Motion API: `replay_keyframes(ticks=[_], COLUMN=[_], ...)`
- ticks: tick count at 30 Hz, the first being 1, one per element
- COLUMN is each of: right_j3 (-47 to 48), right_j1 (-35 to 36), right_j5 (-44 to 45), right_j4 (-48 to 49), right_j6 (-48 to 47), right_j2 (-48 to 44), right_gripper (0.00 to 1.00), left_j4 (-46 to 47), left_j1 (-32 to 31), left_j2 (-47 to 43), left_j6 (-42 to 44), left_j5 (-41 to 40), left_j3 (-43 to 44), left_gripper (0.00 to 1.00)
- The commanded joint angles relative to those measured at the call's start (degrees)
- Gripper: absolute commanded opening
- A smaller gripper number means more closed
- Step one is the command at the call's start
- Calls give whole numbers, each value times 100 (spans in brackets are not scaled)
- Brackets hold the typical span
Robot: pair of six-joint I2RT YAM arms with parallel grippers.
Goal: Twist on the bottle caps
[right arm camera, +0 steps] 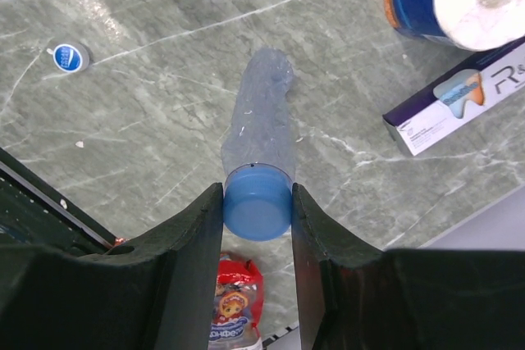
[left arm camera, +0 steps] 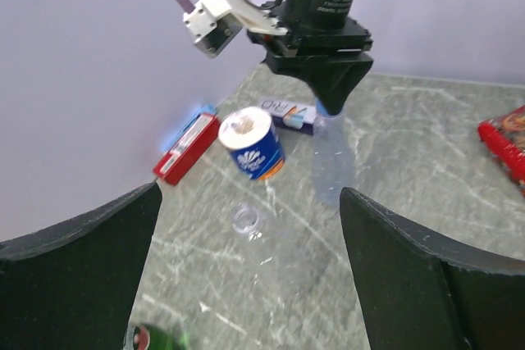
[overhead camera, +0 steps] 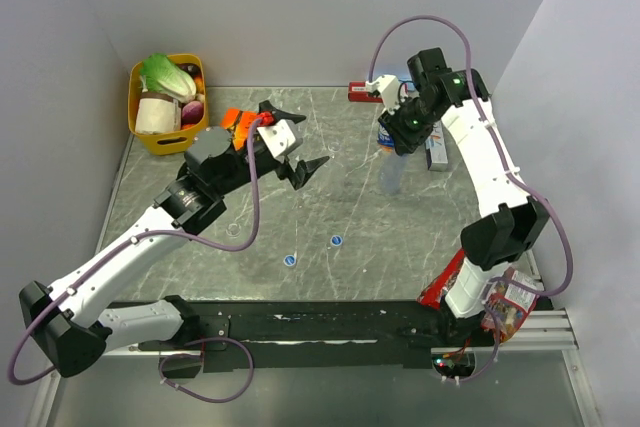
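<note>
Centrally, we show the right gripper [right arm camera: 257,199] clamped from both sides on a blue bottle cap [right arm camera: 257,215]. The cap sits on the neck of a clear bottle [right arm camera: 258,112], which stands upright on the grey marbled table [overhead camera: 350,207]. We cannot tell how far the cap is threaded on. We take this bottle as the reference for every other position. The left gripper [overhead camera: 295,142] hangs above the table well to the left of the bottle, its fingers [left arm camera: 90,268] spread wide with nothing between them. One loose cap [overhead camera: 337,241] lies flat on the table on the near side of the bottle, towards the arm bases and apart from it. A second loose cap [overhead camera: 290,260] lies further left of the bottle and slightly nearer the bases. A blue-and-white paper roll [left arm camera: 252,147] lies just beside the bottle on its far side. A toothpaste box [right arm camera: 459,100] lies near the bottle on its right. A red box [left arm camera: 187,149] lies beyond the bottle against the back wall. A red snack packet [overhead camera: 440,287] lies well to the near right of the bottle, by the right arm's base. A yellow basket [overhead camera: 150,132] holding vegetables stands far to the bottle's left, in the back corner.
</note>
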Motion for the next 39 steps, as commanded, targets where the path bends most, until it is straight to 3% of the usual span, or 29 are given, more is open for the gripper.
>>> replay_keyframes(ticks=[1,7,25,39], right_j3=[143,222,38,55], right_j1=[-70,-70,-61,-70], right_j5=[108,117,275,276], right_j4=[-470,-479,-356,-304], right_j6=[127,136,101,83], right_j2=[231,408,434,504], right_gripper=[5,7,38,50], left_j4=[-69,-16,72,116], left_j1=[137,216,287,313], left_j2=[-77,-59,46,99], left_j6=[-72,-178,-186,-222], left_j5=[-132,-53,8,105], left_j3=[-99,-169,-204,-231], left_gripper=[96,96,96,96])
